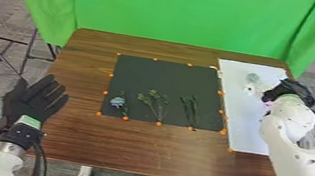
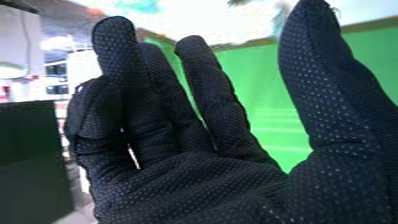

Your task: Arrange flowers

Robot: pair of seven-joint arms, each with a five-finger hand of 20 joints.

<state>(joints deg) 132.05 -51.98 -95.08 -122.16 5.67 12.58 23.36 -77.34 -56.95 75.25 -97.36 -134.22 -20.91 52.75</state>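
While my right hand (image 1: 290,89) was open and empty by the white sheet (image 1: 250,125), two o'clock side | pale flower (image 1: 252,78) lay just beside, ten o'clock | low, light pinch seemed best, avoiding crushing.

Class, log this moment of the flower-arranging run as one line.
left hand: open, by table left edge | right hand: open, near white sheet | dark mat: blue flower, green stems

On the table (image 1: 158,152), a mat (image 1: 165,74) bears flower (image 1: 119,102), sprigs (image 1: 153,100), stems (image 1: 189,111), left to right; right of it, a board (image 1: 249,122) with perhaps another flower (image 1: 252,78)
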